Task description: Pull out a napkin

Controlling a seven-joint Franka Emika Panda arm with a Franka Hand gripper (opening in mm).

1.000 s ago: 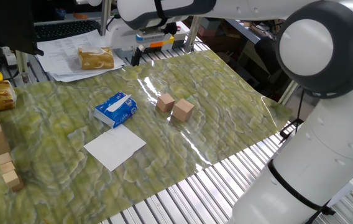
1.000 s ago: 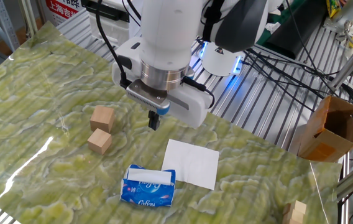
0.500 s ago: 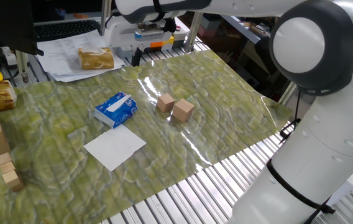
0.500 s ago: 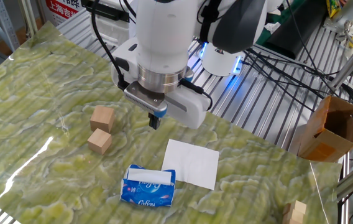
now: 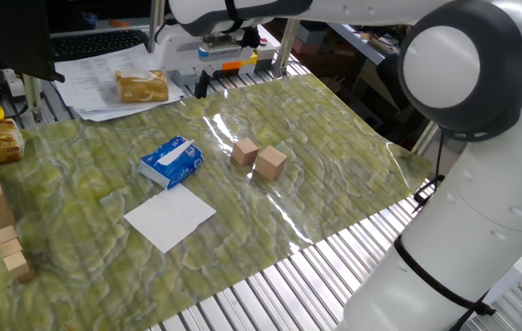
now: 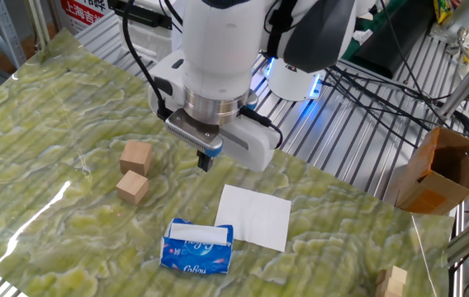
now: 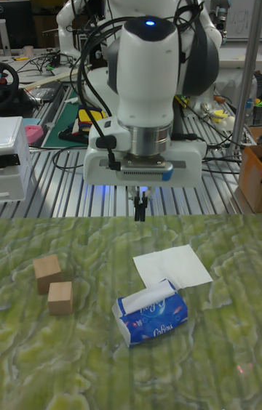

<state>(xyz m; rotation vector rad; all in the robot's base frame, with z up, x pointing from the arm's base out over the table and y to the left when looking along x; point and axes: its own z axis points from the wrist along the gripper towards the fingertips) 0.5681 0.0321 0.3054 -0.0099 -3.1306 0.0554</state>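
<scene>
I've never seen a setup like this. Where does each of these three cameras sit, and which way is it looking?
One fixed view: high beside the robot's white body, looking across the mat at the tissue pack.
The other fixed view: the opposite side, facing the gripper, wrist showing.
Tall fixed view: raised above the table's front, facing the arm head-on.
All share the pack, white sheet and two wooden blocks.

white napkin [image 7: 146,297] edge poking from blue pack [image 7: 154,318] slot, on mat

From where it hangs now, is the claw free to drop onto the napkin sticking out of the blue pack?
Probably yes. The claw hangs above the mat, nothing held, and the napkin pokes from the blue pack uncovered. The wooden blocks sit off to one side.
</scene>
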